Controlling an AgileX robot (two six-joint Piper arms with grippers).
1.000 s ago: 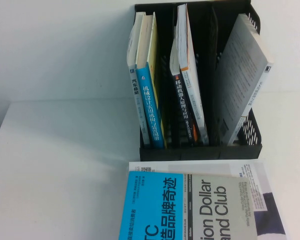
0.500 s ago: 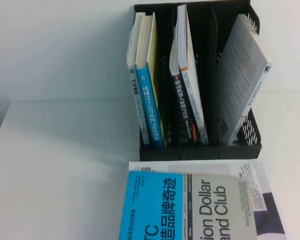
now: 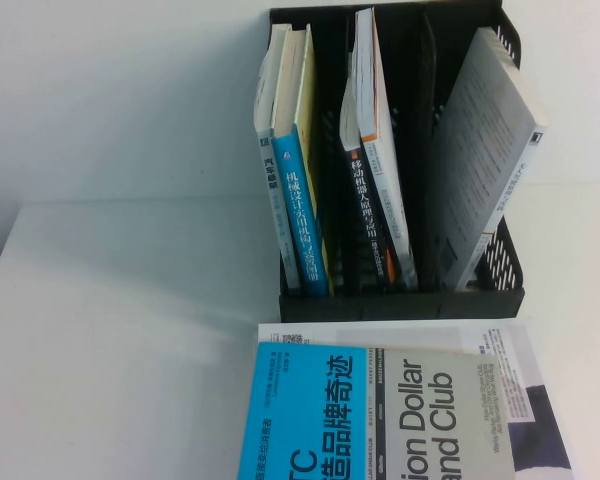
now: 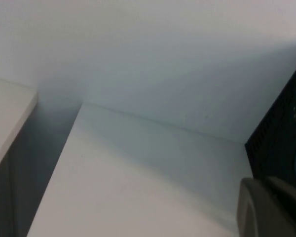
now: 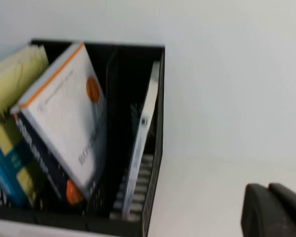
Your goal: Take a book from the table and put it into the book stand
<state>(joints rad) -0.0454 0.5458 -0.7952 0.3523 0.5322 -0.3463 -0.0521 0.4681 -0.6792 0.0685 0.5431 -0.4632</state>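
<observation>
Nothing is done yet, by my reading: the book [image 3: 380, 415] lies flat on the table [image 3: 120, 330], in front of the book stand [image 3: 400, 300], on top of a white book [image 3: 510, 345]. The slots hold several upright books [image 3: 300, 200] and a leaning grey one [image 3: 490, 160]. My left gripper [image 4: 271, 207] and right gripper [image 5: 274, 210] hang off to the sides; both are shut and empty.

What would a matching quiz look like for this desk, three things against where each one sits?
Things:
1. book
2. book stand
3. large white book

Places:
A. flat on the table, under another book
B. at the back of the table
C. lying on top, nearest the camera

Pairs: 1-C, 2-B, 3-A.

Left gripper and right gripper sit at their views' edges.
</observation>
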